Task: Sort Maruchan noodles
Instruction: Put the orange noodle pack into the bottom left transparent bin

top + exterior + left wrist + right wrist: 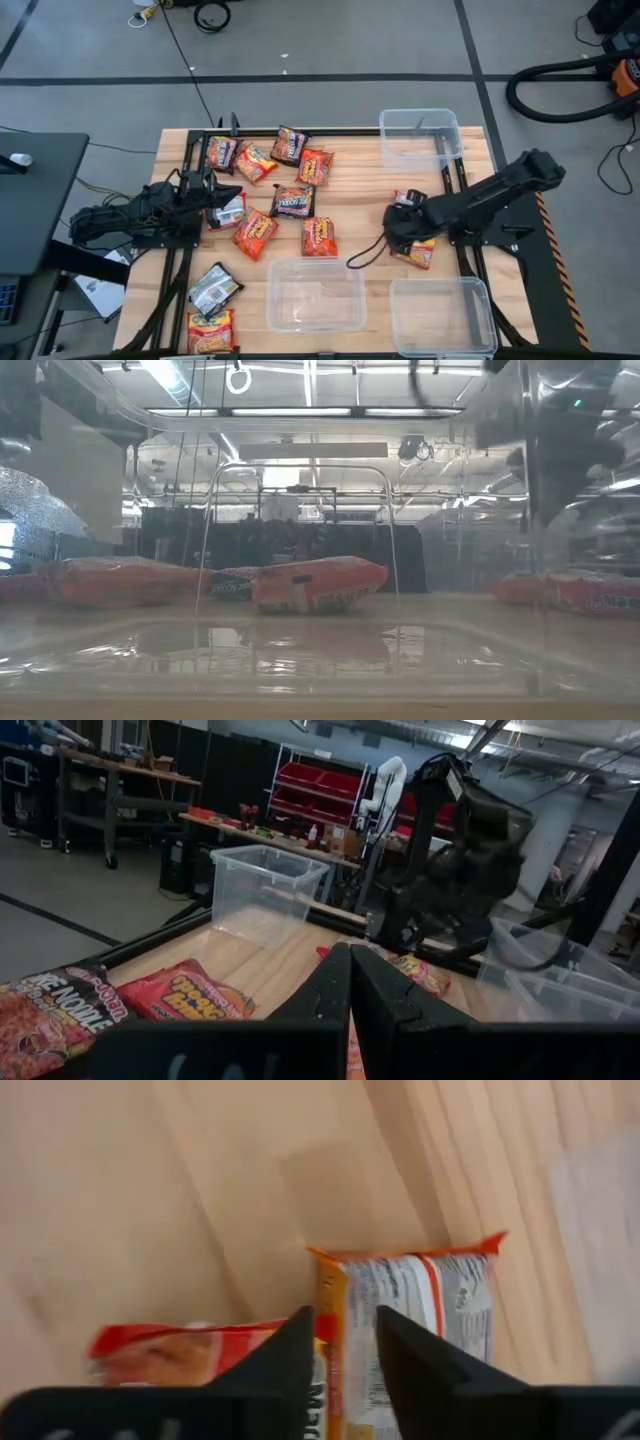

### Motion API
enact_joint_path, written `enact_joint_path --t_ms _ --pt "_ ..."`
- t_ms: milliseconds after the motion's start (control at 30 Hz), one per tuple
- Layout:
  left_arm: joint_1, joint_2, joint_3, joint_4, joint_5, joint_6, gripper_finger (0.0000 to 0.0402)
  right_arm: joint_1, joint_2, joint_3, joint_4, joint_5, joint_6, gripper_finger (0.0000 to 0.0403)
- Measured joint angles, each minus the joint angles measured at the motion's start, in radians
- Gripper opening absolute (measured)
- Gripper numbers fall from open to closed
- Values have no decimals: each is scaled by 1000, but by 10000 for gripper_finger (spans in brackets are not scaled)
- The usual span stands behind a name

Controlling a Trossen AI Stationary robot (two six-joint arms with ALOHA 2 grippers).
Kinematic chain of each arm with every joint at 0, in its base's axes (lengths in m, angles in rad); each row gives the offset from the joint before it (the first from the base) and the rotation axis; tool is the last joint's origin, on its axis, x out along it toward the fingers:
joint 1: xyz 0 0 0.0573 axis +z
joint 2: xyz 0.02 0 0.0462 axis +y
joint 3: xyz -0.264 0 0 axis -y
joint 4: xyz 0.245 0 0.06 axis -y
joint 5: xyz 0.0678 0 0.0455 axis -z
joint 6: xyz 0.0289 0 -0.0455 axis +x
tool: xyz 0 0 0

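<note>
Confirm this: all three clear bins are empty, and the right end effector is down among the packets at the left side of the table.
Wrong side. The high view shows the right end effector down at the packets on the table's right side, near the bins. All three bins are indeed empty.

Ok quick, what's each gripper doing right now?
Left gripper: closed, empty, over the table's left side.
Right gripper: fingers partly open, above the noodle packets.
</note>
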Motion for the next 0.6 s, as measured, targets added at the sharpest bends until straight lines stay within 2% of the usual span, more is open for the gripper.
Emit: enact_joint_path --t_ms 133,267,433,600 --pt "0 0 0 0 0 0 11 -93 77 0 -7 -15 10 178" --pt "0 0 0 0 0 1 11 -171 123 0 -4 -86 -2 208" --pt "0 0 0 0 0 34 11 -219 166 0 0 -107 -15 205" --pt "0 0 0 0 0 48 11 -243 213 -11 41 -136 -19 184"
